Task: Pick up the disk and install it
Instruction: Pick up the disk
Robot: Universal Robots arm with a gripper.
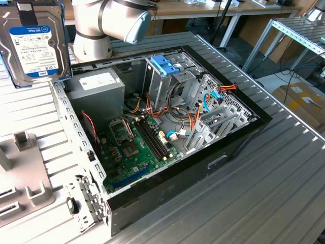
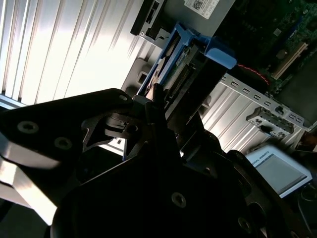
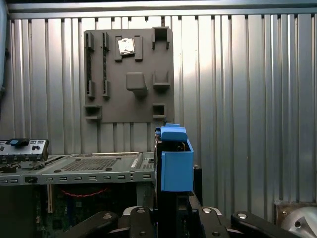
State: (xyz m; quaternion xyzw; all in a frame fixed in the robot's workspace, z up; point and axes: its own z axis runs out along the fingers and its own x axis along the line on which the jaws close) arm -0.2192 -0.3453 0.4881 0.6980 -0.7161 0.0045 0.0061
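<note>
Disk [image 1: 35, 40] upright and aloft in the tight grip of the hand [image 3: 171, 210], arm [image 1: 122, 18] beyond the computer case [image 1: 193, 170].

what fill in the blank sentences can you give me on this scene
1. The disk has a plastic frame coloured ____.
2. The gripper is ____ on the disk.
3. The disk is ____ the case, not installed.
Missing words: blue; shut; outside.
</note>
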